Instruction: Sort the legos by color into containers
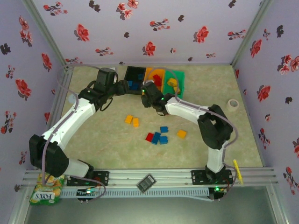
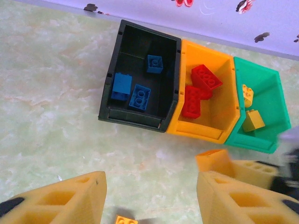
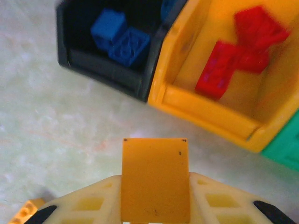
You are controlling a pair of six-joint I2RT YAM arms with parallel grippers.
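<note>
Three bins stand side by side at the back: black, orange, green. In the left wrist view the black bin holds three blue bricks. The orange bin holds red bricks, and the green bin two yellow ones. Loose legos lie mid-table: two yellow-orange, red, blue, orange. My left gripper hovers open and empty before the black bin. My right gripper is part shut, a yellow-orange brick between its pads, just short of the orange bin.
A tape roll lies at the right side of the table. A yellow-green snack packet sits off the near left corner. Flowered walls close in the back and sides. Two yellow-orange bricks lie under my left gripper.
</note>
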